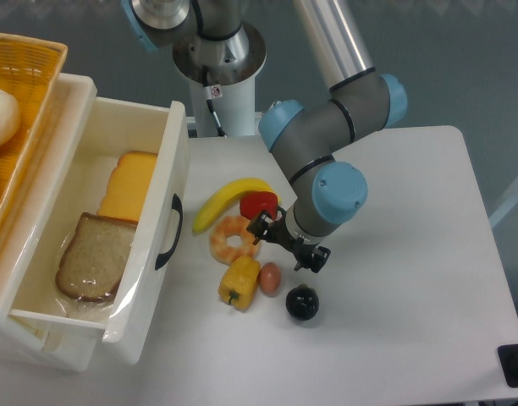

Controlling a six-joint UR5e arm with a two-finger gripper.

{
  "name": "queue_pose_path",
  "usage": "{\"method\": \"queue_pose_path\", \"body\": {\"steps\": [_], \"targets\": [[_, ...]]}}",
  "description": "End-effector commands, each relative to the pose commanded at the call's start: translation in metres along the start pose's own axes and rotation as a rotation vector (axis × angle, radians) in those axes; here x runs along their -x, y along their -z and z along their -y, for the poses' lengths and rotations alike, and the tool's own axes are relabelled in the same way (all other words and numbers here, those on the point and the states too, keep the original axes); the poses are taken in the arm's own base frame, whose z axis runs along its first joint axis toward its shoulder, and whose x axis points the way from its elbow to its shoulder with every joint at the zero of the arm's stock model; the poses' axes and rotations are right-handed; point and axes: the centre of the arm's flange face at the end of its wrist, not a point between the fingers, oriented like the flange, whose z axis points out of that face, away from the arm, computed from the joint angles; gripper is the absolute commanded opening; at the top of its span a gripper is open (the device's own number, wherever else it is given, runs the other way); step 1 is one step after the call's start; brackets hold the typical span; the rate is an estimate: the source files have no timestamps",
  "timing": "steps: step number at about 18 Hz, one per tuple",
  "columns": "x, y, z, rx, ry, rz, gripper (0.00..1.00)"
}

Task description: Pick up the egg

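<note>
**Egg on table, gripper empty above it**

Black fruit [302, 303] nearest, on table [411, 254]. Egg [270, 277] just beside it, touching yellow pepper [239, 282] on its left. Gripper [288, 246] hovers just behind egg, tilted, holds nothing; finger gap: cannot tell. Shrimp [233, 238], tomato [258, 205], banana [228, 200] further back. Bread [91, 256] & cheese [129, 184] in drawer [162, 211], far left
</note>
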Motion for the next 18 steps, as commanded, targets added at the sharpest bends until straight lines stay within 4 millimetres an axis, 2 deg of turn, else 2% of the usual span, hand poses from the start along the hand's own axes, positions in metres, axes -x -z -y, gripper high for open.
{"method": "queue_pose_path", "body": {"steps": [6, 18], "targets": [[0.012, -0.005, 0.007, -0.003, -0.001, 0.003, 1.00], [0.030, -0.002, 0.019, -0.031, 0.000, 0.039, 1.00]]}}
